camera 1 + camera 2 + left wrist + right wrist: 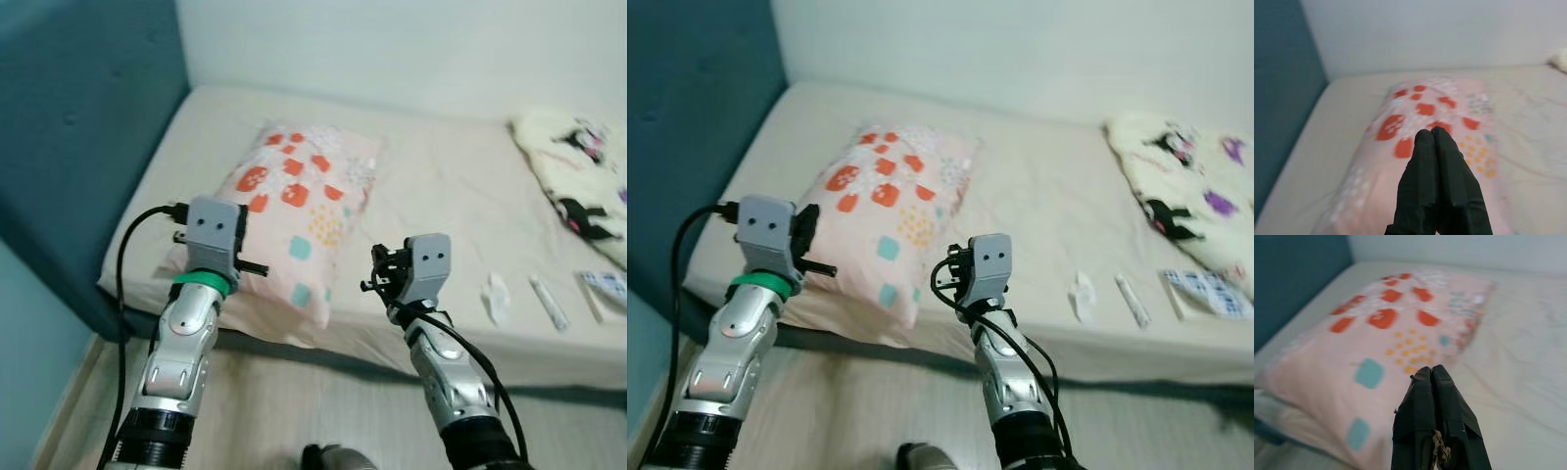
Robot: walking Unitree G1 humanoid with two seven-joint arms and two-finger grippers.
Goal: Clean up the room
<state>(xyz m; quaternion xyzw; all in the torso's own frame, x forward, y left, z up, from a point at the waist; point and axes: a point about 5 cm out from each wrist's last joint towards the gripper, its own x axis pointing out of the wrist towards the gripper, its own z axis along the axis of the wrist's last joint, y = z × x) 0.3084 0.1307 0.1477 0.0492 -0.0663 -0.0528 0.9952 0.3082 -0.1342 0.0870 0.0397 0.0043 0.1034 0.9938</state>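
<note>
a pink pillow (299, 220) with red, teal and yellow patches lies on the bed (441, 176), near the teal headboard (78, 127), its near end reaching the bed's front edge. the left hand (1432, 134) is raised over the near part of the pillow, its two black fingers pressed together and holding nothing. the right hand (1431, 371) is raised just beside the pillow's near right corner, fingers also pressed together and empty. farther right on the sheet lie a crumpled white tissue (497, 297), a small white tube (550, 303) and a flat patterned packet (607, 288), close to one another. a cream blanket (578, 176) with black cartoon figures sits at the bed's right side.
</note>
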